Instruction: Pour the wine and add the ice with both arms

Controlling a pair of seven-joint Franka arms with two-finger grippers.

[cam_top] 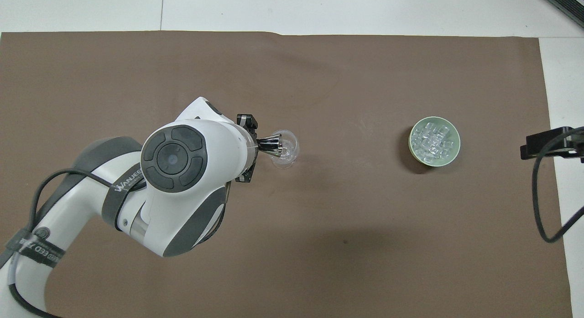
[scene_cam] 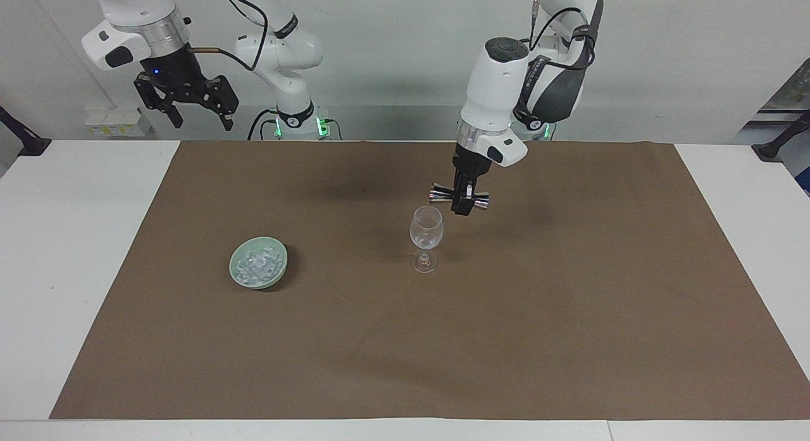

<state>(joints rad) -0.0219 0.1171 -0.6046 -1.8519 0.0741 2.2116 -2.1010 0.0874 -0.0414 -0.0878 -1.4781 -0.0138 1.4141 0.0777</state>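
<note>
A clear wine glass (scene_cam: pixel 426 229) (cam_top: pixel 286 151) stands upright mid-mat. My left gripper (scene_cam: pixel 461 204) is shut on a steel jigger (scene_cam: pixel 438 191) (cam_top: pixel 270 145), which lies on its side just above the glass with one mouth over the rim. I cannot make out any wine in the glass or the jigger. The ice (scene_cam: pixel 256 264) (cam_top: pixel 433 139) is heaped in a pale green bowl (scene_cam: pixel 278 278) (cam_top: pixel 434 118) toward the right arm's end of the table. My right gripper (scene_cam: pixel 201 121) (cam_top: pixel 543 144) waits open, raised high over that end's table edge.
A brown mat (scene_cam: pixel 569 314) covers most of the white table (scene_cam: pixel 76 238). In the overhead view, the left arm's forearm (cam_top: pixel 182 172) hides the mat beside the glass.
</note>
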